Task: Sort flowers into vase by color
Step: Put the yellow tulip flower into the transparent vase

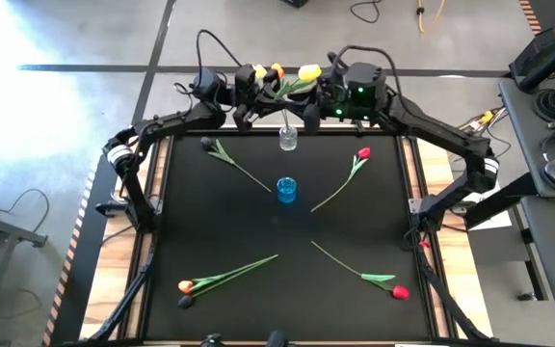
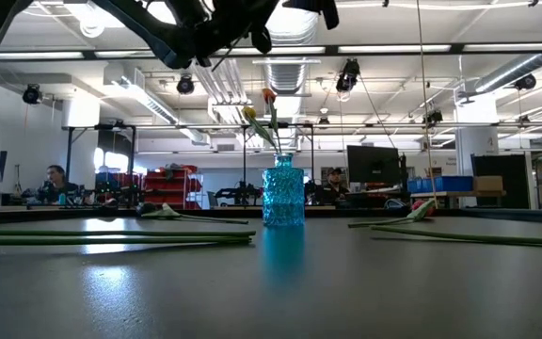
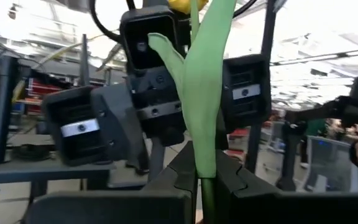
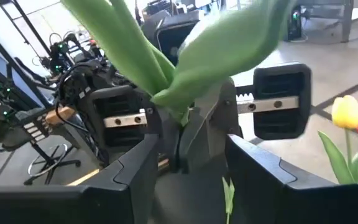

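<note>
Nearest on the black desk (image 1: 210,231): orange tulip (image 1: 186,285) and red tulip (image 1: 399,290), lying flat. Mid-desk, empty blue vase (image 1: 287,190), flanked farther back by a dark-headed stem (image 1: 222,153) and another red tulip (image 1: 362,153). At the far edge, clear vase (image 1: 288,139) with yellow and orange blooms. Above it, yellow tulip (image 1: 309,72) clamped by left fingers (image 3: 179,171), right fingers (image 4: 135,168) open alongside.

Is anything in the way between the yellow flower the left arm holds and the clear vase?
Nothing visible blocks it. The yellow tulip, clamped in the left gripper with the right gripper alongside, is just beyond the clear vase.
</note>
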Tool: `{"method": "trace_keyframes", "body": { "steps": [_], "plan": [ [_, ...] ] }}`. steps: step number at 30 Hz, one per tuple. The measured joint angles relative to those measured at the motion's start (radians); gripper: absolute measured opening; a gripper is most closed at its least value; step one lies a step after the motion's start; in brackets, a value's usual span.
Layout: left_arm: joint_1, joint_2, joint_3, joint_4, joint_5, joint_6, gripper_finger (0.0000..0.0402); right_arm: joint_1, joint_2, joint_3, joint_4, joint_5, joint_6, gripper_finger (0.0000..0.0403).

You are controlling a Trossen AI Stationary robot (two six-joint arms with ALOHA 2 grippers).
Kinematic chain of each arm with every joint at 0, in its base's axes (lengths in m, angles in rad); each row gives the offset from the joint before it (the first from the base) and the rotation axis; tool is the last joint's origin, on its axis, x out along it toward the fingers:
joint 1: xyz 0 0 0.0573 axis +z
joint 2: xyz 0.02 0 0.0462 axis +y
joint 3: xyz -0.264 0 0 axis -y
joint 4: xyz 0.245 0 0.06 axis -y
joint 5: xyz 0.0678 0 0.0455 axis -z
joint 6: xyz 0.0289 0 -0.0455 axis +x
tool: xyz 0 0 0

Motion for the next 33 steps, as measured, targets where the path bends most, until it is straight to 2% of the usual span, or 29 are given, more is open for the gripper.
{"method": "trace_keyframes", "body": {
  "steps": [6, 10, 14, 20, 23, 33],
  "plan": [
    [0.0, 0.0, 0.005, -0.011, 0.03, -0.015, 0.0, 0.013, 0.02, 0.0, 0.117, 0.001, -0.046, 0.0171],
    [0.0, 0.0, 0.004, -0.042, 0.047, -0.018, 0.0, 0.028, 0.019, 0.0, 0.153, 0.024, -0.104, 0.015],
    [0.0, 0.0, 0.004, -0.063, 0.053, -0.011, 0.0, 0.026, 0.019, 0.0, 0.155, 0.028, -0.12, 0.0111],
    [0.0, 0.0, 0.004, -0.1, 0.064, -0.009, 0.0, 0.026, 0.019, 0.0, 0.155, 0.034, -0.139, 0.0023],
    [0.0, -0.002, 0.008, -0.133, 0.089, 0.008, 0.0001, 0.025, 0.019, 0.01, 0.146, 0.045, -0.14, 0.0015],
    [0.006, -0.001, 0.047, -0.209, 0.11, 0.052, 0.0057, 0.001, 0.016, 0.202, -0.177, 0.045, -0.193, 0.0013]
  ]
}}
